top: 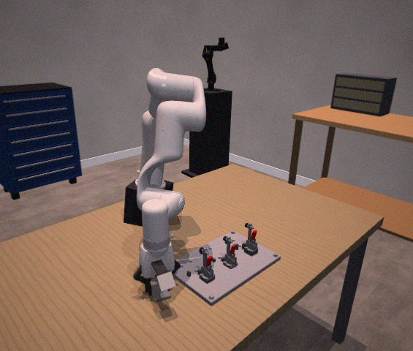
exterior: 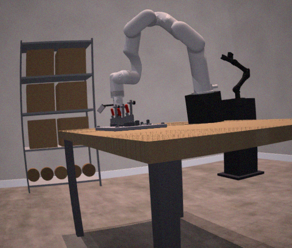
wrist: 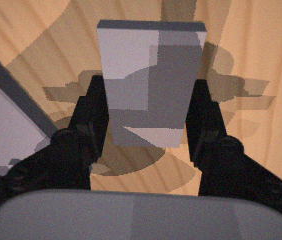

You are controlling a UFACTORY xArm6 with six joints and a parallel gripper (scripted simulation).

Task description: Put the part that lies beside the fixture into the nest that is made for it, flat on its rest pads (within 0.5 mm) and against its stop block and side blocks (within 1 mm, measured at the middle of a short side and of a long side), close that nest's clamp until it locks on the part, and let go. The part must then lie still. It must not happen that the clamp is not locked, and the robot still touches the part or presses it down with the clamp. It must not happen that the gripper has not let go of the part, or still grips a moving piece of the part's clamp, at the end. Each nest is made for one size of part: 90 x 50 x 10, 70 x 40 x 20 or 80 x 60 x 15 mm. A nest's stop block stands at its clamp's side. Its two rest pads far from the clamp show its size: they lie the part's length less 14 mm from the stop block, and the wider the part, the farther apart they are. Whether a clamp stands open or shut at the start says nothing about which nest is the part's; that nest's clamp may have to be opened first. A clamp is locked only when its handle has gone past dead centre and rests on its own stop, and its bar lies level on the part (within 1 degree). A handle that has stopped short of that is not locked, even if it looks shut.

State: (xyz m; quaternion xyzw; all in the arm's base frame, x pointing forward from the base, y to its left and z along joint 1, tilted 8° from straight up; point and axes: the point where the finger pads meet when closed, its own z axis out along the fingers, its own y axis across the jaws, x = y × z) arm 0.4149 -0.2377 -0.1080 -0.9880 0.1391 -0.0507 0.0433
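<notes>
The part, a plain grey rectangular block (wrist: 128, 95) (top: 162, 297), lies beside the fixture, its long side running away from the wrist camera. My gripper (wrist: 148, 95) is shut on the block, one black finger against each long side. In the exterior view the clamps hide the fingers and block. The fixture plate (top: 213, 295) (exterior: 108, 128) (wrist: 3, 117) carries three nests in a row. The near clamp (top: 206, 273), middle clamp (top: 230, 260) and far clamp (top: 251, 247) all stand open, bars raised, beside red handles. The pads are too small to tell the nest sizes.
The fixture plate's edge is close to the left finger in the wrist view. A small dark block (top: 188, 273) stands on the plate near the near clamp, on the gripper's side. The raised clamp bars are the tallest things on the plate.
</notes>
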